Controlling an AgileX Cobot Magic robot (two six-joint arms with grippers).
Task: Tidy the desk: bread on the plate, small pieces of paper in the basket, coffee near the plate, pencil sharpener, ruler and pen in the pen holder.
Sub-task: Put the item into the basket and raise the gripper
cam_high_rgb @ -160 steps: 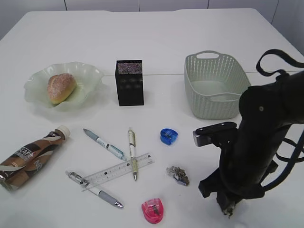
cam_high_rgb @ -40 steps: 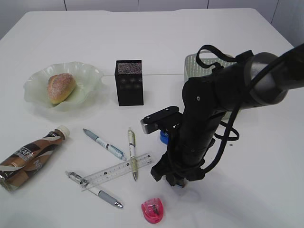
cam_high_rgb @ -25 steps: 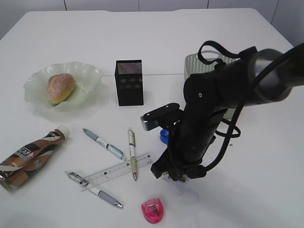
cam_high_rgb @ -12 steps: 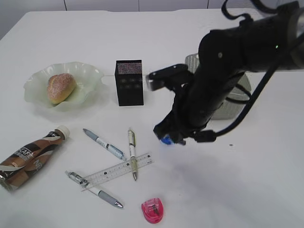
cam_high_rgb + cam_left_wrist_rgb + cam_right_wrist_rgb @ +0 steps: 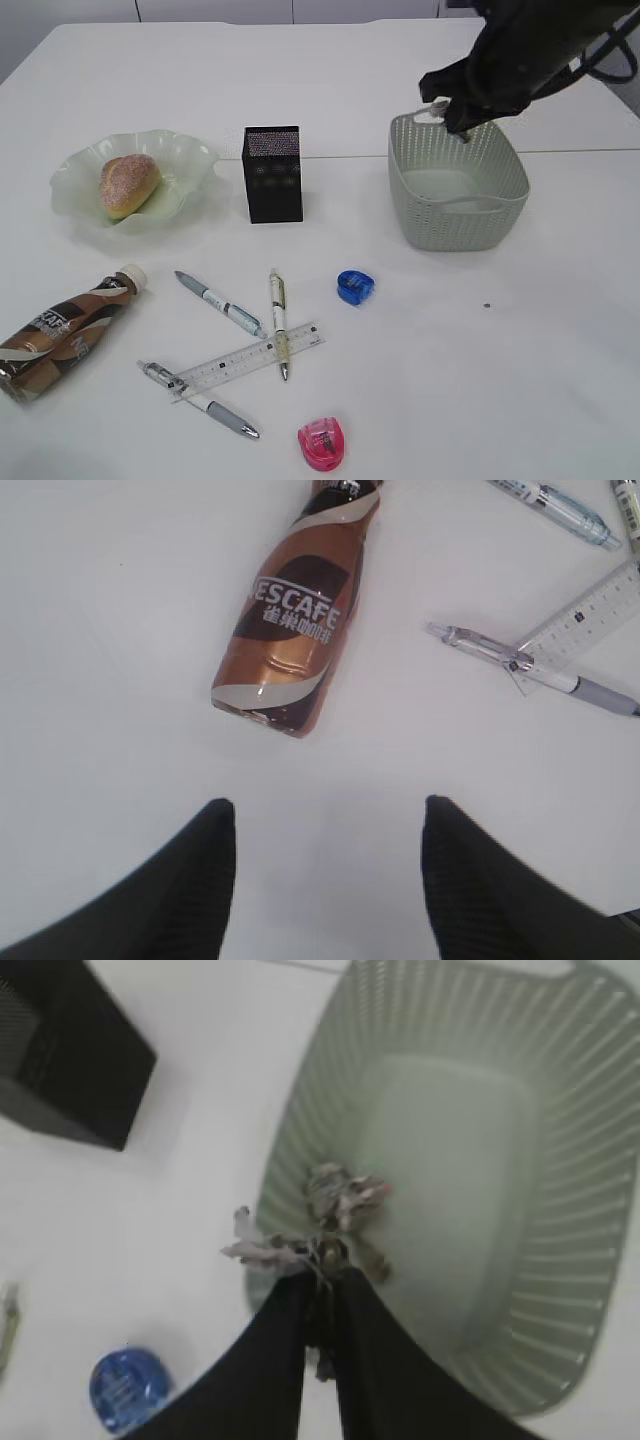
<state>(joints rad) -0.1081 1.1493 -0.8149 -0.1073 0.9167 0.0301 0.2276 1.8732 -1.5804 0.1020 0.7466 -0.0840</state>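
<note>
My right gripper (image 5: pixel 462 128) (image 5: pixel 325 1278) is shut on a crumpled grey piece of paper (image 5: pixel 322 1222) and hangs over the near-left part of the basket (image 5: pixel 455 215) (image 5: pixel 560 1290). The bread (image 5: pixel 128 184) lies on the plate (image 5: pixel 190 160). The coffee (image 5: pixel 65 330) (image 5: pixel 295 630) lies on its side at the front left, just ahead of my open, empty left gripper (image 5: pixel 328 805). Three pens (image 5: pixel 218 303) and the ruler (image 5: pixel 250 360) (image 5: pixel 590 605) lie crossed on the desk (image 5: pixel 540 380). A blue pencil sharpener (image 5: pixel 354 287) (image 5: pixel 127 1388) and a pink one (image 5: pixel 322 443) sit nearby. The pen holder (image 5: pixel 272 175) (image 5: pixel 70 1060) stands upright.
A tiny dark speck (image 5: pixel 487 306) lies on the desk in front of the basket. The right arm fills the top right corner of the exterior view. The left arm does not show in that view.
The right arm has lifted the paper off the desk's front middle and swung up and back to the right, over the basket. The left gripper has not moved.
</note>
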